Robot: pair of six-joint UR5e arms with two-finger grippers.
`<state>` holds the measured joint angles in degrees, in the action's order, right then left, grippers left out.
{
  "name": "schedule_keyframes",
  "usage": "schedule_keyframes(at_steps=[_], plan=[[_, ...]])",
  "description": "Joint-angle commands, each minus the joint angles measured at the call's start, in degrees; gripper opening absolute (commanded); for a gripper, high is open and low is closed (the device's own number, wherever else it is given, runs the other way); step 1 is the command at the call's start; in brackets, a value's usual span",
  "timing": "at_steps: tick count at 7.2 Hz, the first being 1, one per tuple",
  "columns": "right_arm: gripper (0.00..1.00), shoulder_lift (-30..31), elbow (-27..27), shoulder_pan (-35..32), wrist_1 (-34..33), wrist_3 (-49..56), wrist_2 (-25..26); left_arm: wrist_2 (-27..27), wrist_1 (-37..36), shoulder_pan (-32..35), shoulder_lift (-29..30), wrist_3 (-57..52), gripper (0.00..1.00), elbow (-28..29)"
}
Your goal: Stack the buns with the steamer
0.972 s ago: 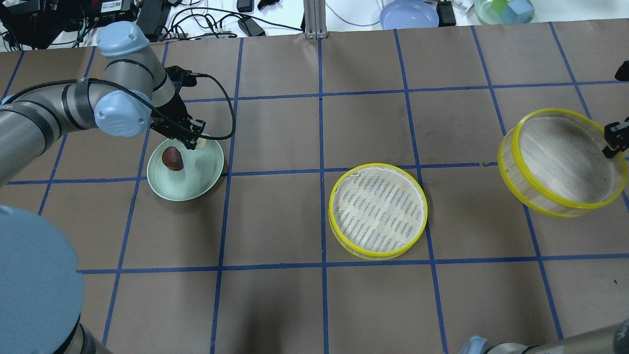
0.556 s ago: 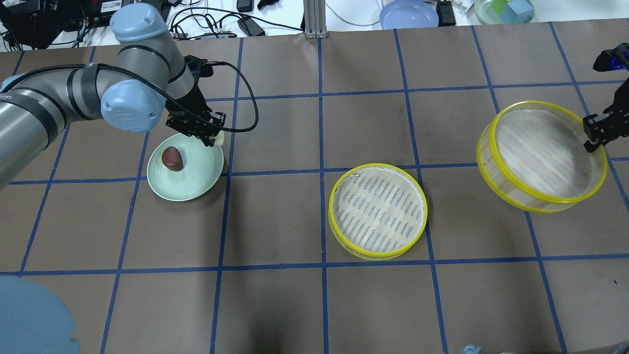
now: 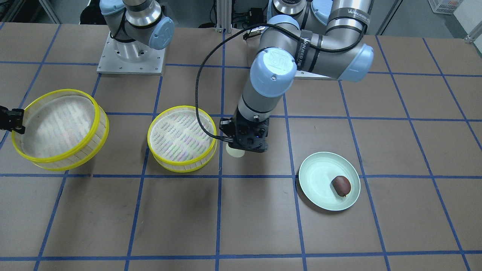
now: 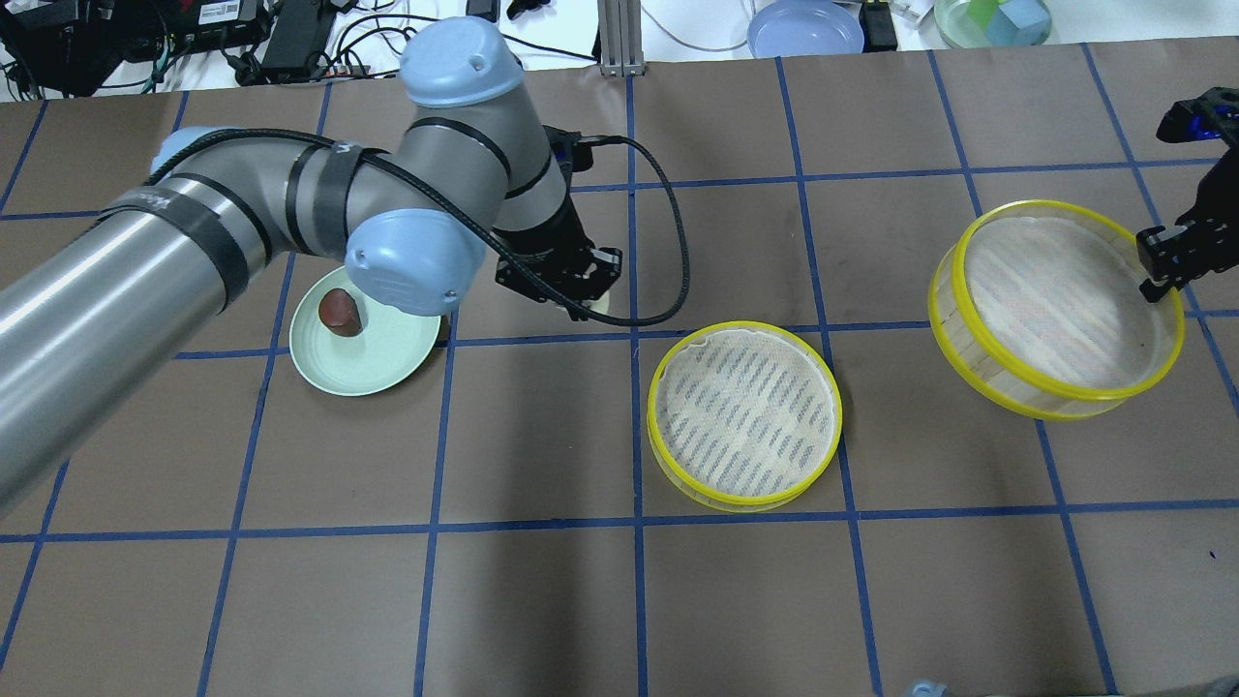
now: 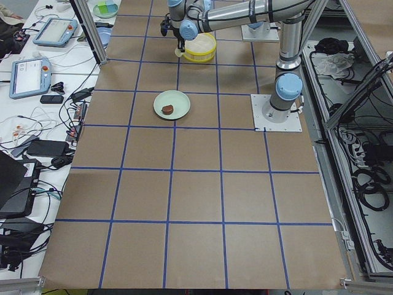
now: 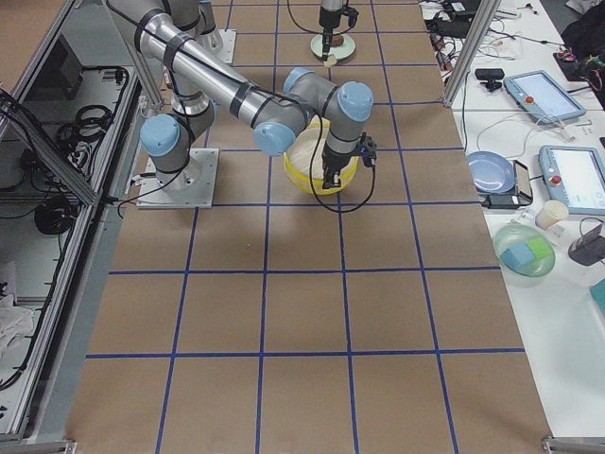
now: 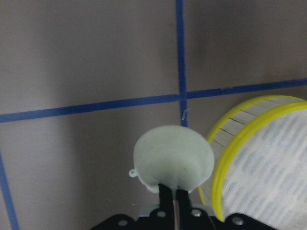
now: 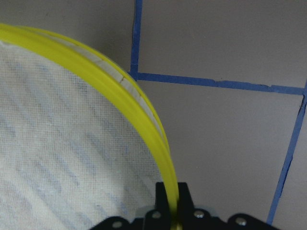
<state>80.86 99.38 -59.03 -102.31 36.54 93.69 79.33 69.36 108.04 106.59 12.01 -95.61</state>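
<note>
My left gripper (image 4: 579,300) is shut on the pale cream bun (image 4: 593,306) and holds it above the table, just left of the low yellow-rimmed steamer tray (image 4: 743,414). In the left wrist view the cream bun (image 7: 172,155) hangs beside the tray's rim (image 7: 225,158). The dark brown bun (image 4: 340,311) lies on the pale green plate (image 4: 387,366). My right gripper (image 4: 1162,261) is shut on the rim of the taller yellow steamer ring (image 4: 1055,310) and holds it tilted above the table at far right. The front view shows the cream bun (image 3: 235,151) and the steamer ring (image 3: 60,130).
A blue plate (image 4: 805,27), a bowl of coloured blocks (image 4: 992,21) and cables lie beyond the table's far edge. The table is brown with a blue tape grid. The left arm (image 4: 242,242) passes over the green plate's far side.
My left gripper has carried the cream bun rightward, from over the green plate to beside the low steamer tray. My right gripper has moved the steamer ring slightly left.
</note>
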Motion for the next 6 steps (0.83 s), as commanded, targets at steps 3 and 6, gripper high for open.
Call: schedule_keyframes(at_steps=[3, 6], plan=[[0.00, 1.40, 3.09, -0.12, -0.08, -1.91, 0.35, -1.81, -3.80, 8.94, 2.12, 6.01, 0.00, -2.02], [0.00, 1.41, 3.27, -0.29, 0.00, -3.40, 0.53, -1.99, -3.71, 10.34, 2.57, 6.88, 0.12, -4.41]])
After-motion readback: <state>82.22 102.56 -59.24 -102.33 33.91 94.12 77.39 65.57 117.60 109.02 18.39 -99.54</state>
